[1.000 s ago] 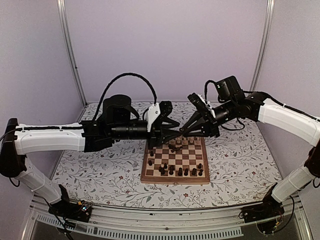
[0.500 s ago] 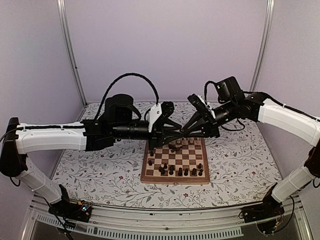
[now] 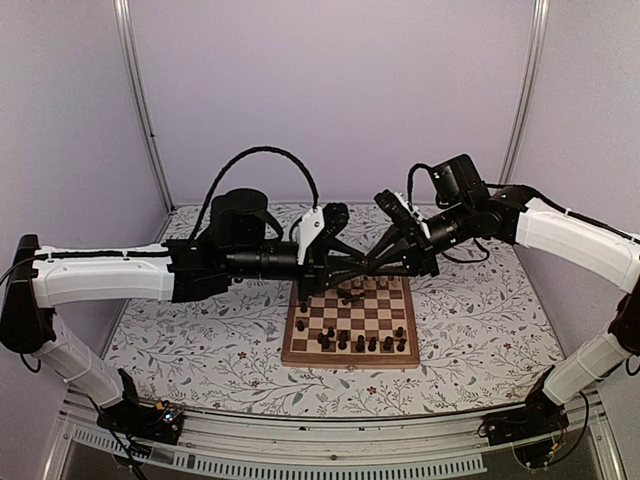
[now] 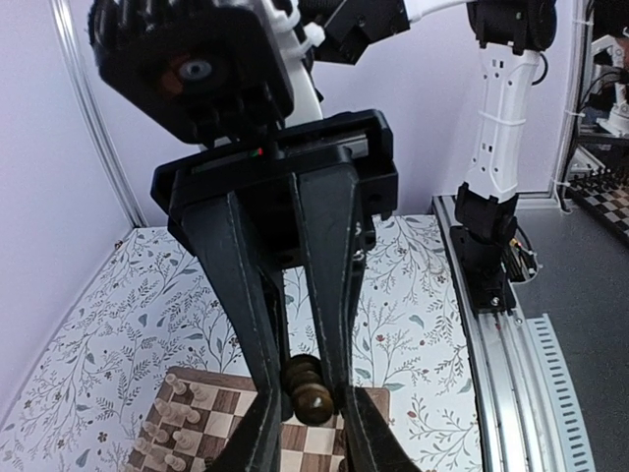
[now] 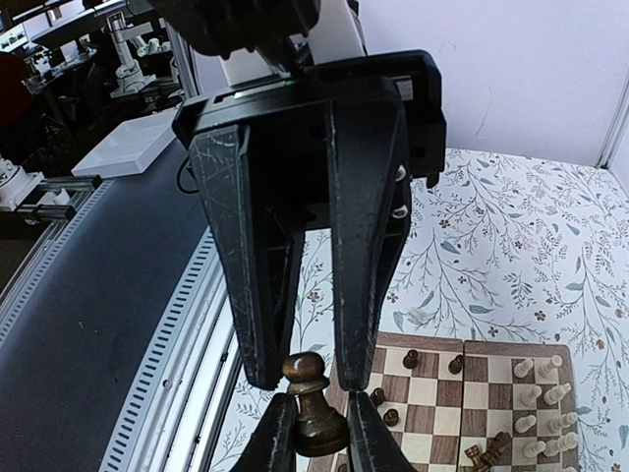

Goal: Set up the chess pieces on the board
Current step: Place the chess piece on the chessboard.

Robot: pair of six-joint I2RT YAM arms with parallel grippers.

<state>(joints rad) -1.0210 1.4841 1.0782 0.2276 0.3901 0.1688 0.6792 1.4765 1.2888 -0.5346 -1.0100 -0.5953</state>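
Observation:
My two grippers meet tip to tip in the air above the far edge of the board [image 3: 345,362]. My right gripper [image 5: 319,403] is shut on the base of a dark pawn [image 5: 307,372]. My left gripper [image 4: 314,393] is open, its fingers [image 5: 260,275] on either side of the pawn's head. The pawn [image 4: 313,401] shows end-on in the left wrist view. In the top view the left gripper [image 3: 355,267] and right gripper [image 3: 372,265] hide the pawn. Dark pieces [image 3: 360,343] stand near the front of the board. Pale pieces [image 3: 370,285] stand at the far side.
A few dark pieces lie tipped over on the board near the far rows [image 3: 350,295]. The floral table [image 3: 200,350] surrounds the board. A slotted rail [image 3: 300,462] runs along the near edge. Both arms stretch across, over the back half of the table.
My left gripper has closed a little, and its fingers now overlap the pawn's head. The right gripper has stayed put.

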